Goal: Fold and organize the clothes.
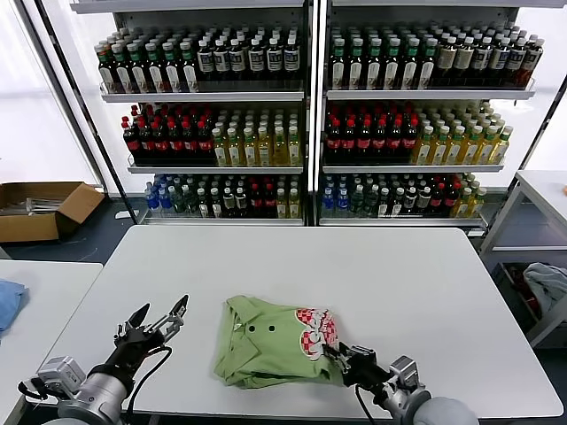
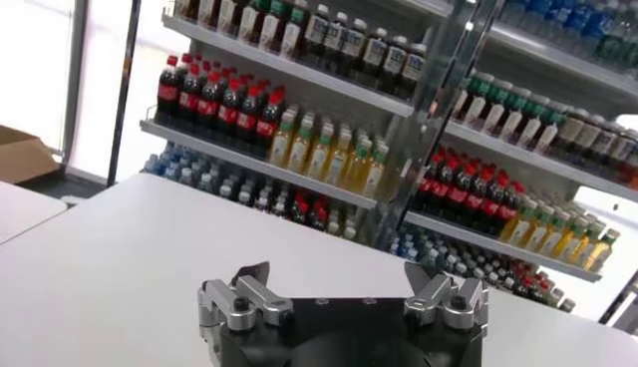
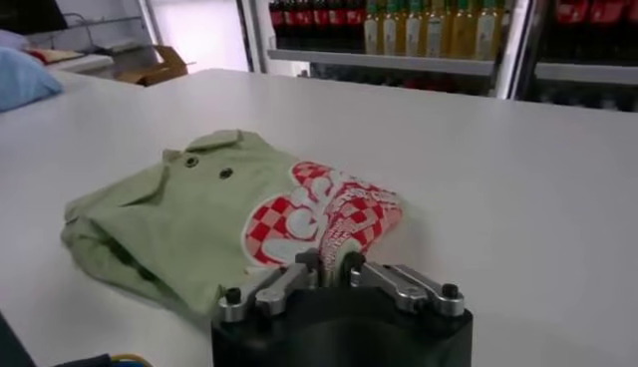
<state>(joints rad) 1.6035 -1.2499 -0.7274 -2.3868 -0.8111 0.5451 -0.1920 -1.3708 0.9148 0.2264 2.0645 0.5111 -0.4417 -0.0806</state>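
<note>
A light green short-sleeved shirt (image 1: 266, 341) with small dark buttons and a red-and-white checkered print lies folded at the near middle of the white table (image 1: 416, 292). My right gripper (image 1: 341, 356) is at the shirt's near right edge, shut on a fold of the printed cloth; the right wrist view shows the shirt (image 3: 189, 214) and the gripper (image 3: 330, 269) pinching that fold. My left gripper (image 1: 159, 320) is open and empty, to the left of the shirt, above bare table; it also shows open in the left wrist view (image 2: 339, 284). The plain shirt is out of view.
Shelves of bottles (image 1: 301, 115) stand behind the table. A cardboard box (image 1: 40, 208) lies on the floor at far left. A side table with blue cloth (image 1: 7, 301) is at left. Another table with cloth (image 1: 549, 288) is at right.
</note>
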